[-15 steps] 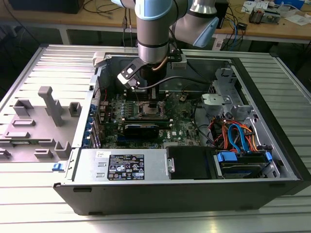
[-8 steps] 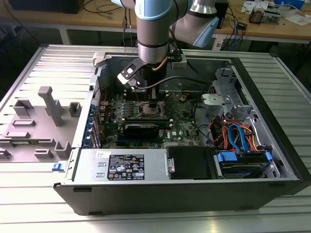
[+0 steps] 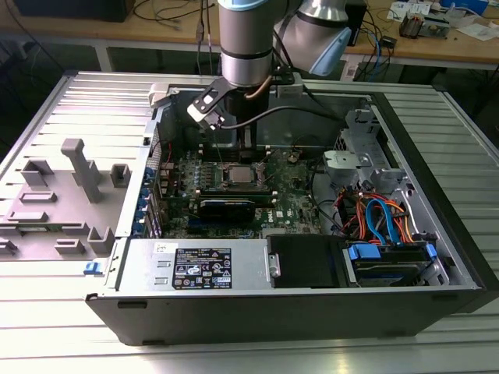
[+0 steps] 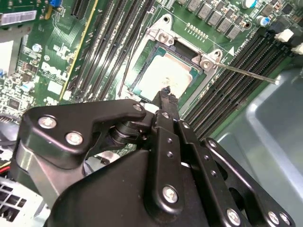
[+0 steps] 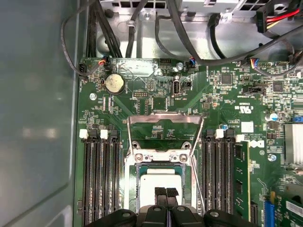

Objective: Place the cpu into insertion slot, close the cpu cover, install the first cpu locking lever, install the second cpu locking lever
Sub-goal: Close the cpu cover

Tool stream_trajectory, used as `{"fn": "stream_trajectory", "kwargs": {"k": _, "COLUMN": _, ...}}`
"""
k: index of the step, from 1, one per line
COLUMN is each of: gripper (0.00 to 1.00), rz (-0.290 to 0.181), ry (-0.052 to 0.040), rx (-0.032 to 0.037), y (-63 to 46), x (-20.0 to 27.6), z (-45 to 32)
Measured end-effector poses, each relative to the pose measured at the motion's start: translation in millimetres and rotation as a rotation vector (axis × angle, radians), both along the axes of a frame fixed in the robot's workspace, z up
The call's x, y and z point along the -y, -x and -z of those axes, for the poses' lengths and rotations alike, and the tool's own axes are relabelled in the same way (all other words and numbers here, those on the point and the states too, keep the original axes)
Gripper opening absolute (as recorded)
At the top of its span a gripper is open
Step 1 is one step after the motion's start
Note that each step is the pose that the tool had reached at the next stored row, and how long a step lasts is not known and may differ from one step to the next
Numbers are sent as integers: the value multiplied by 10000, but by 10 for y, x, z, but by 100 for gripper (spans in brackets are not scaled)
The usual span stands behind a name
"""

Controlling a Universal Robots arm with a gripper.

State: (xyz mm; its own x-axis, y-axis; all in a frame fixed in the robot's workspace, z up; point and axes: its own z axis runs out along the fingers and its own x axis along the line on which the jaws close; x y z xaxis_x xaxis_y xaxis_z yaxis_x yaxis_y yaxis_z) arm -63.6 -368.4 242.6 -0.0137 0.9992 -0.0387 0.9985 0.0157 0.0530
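Sitting in insertion slot: cpu; cpu cover open; fingers together above

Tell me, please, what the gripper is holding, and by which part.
Nothing, it seems: the gripper is shut empty, poised over the cpu lying in the insertion slot.

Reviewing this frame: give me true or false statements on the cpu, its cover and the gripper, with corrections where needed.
1. The cpu lies in the insertion slot. True.
2. The cpu cover is closed over the cpu. False: it stands open, with the green motherboard showing through its window.
3. The gripper is shut, its tips over the cpu. True.
4. The gripper grips the cpu cover. False: it holds nothing and is apart from the cover.
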Motion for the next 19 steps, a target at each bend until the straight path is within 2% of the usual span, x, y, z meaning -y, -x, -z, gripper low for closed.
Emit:
{"fn": "stream_trajectory", "kwargs": {"k": 5, "gripper": 11, "rz": 0, "ry": 40, "rx": 0, "y": 0, "x": 0, "z": -138}}
{"fn": "stream_trajectory", "kwargs": {"k": 8, "gripper": 11, "rz": 0, "ry": 84, "rx": -2, "y": -1, "x": 0, "z": -263}}
{"fn": "stream_trajectory", "kwargs": {"k": 19, "gripper": 11, "rz": -1, "ry": 112, "rx": -36, "y": -119, "x": 0, "z": -274}}
